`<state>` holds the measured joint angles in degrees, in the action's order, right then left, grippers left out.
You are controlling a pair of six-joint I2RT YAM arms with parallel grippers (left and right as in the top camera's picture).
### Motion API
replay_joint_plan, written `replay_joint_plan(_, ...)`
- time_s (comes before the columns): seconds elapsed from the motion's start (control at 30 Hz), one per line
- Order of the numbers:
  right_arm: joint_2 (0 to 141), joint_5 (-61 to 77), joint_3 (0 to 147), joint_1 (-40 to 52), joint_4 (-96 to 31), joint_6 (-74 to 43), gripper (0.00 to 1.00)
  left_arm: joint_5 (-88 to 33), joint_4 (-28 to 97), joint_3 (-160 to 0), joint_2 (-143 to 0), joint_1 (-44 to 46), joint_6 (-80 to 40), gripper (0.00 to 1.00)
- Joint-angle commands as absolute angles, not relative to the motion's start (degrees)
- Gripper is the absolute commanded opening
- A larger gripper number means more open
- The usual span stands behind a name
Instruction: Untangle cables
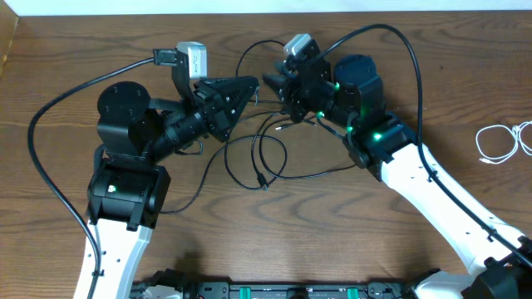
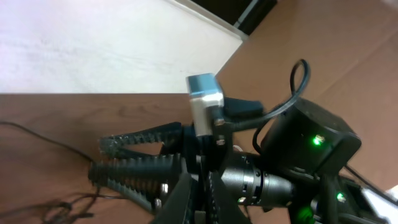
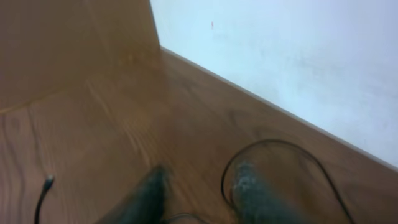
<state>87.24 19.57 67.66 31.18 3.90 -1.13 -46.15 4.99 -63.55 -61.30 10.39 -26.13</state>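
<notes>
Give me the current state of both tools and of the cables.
left tool: shut; whether it pinches a cable cannot be told.
right tool: open, fingers apart.
black cables: tangled, loops crossing, lying flat near both tools.
white cable: coiled, lying apart from the black ones, far right in the overhead view.
</notes>
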Motion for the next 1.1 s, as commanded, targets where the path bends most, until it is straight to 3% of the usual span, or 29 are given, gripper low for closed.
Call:
replay_joint_plan(0.0, 86.1, 13.6, 67.8, 31.0, 0.2, -4.0, 0.59, -44.4, 6.2, -64.1, -61.0, 10.4, -18.9, 0.07)
replay_joint_plan(0.17, 86.3, 3.2, 67.8, 31.0, -9.2, -12.7, 0.64, -26.7, 15.0, -64.1, -61.0, 10.4, -16.9, 0.09)
replay_joint_plan(0.2, 86.3, 1.2, 67.8, 31.0, -11.2, -14.9, 0.65, -22.3, 17.0, -64.1, -61.1, 10.4, -16.9, 0.15)
replay_joint_plan(0.4, 86.3, -9.3, 67.8, 30.2, -23.1, -24.7, 0.67, -2.7, 27.3, -64.1, -63.4, 10.4, -16.9, 0.26)
replay_joint_plan(0.6, 86.3, -12.6, 67.8, 27.6, -34.8, -32.4, 0.66, -0.6, 30.7, -64.1, -67.3, 10.4, -17.0, 0.27)
replay_joint_plan(0.73, 86.5, -12.5, 67.7, 25.8, -40.4, -36.5, 0.67, -0.6, 30.6, -64.1, -70.1, 10.4, -17.0, 0.36)
replay_joint_plan(1.07, 94.2, -10.8, 66.8, 25.4, -43.2, -41.0, 0.67, -0.6, 30.6, -64.1, -75.1, 10.4, -17.0, 0.37)
